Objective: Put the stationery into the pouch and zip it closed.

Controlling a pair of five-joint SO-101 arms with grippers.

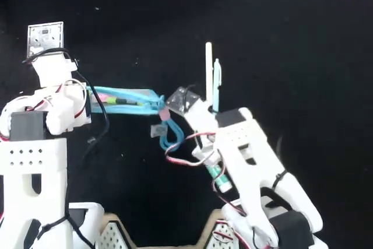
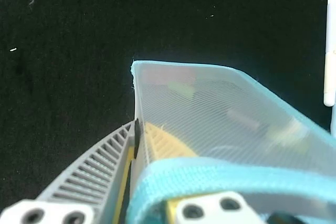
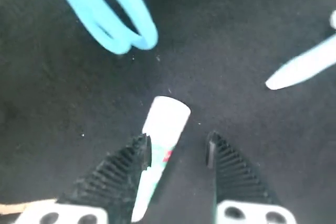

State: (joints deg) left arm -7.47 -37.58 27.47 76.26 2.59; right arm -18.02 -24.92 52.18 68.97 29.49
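At the left of the black cloth table (image 1: 303, 39), the translucent mesh pouch with cyan fabric trim (image 1: 125, 98) is held by its left end, which is pinched between the ribbed plastic jaws of the left gripper (image 2: 140, 136). Pink and yellow-green items (image 1: 119, 100) are seen through the mesh, so part of the stationery is judged to be loaded already. Three pieces are left outside. A slim white stick (image 1: 208, 65) and a pale blue pen (image 1: 217, 83) are laid side by side just beyond the right arm, and a white cylindrical tube with green and red print (image 3: 164, 124) lies near the centre. The right gripper (image 3: 177, 139) is set over that tube with its jaws spread; the tube lies against one jaw and is not yet clamped. A looped cyan strap (image 3: 118, 24) extends from the pouch's right end toward the near side. Whether the zip stands open cannot be told; closing it is judged to remain. The mesh appears soft and pliable, the tube smooth and rigid.
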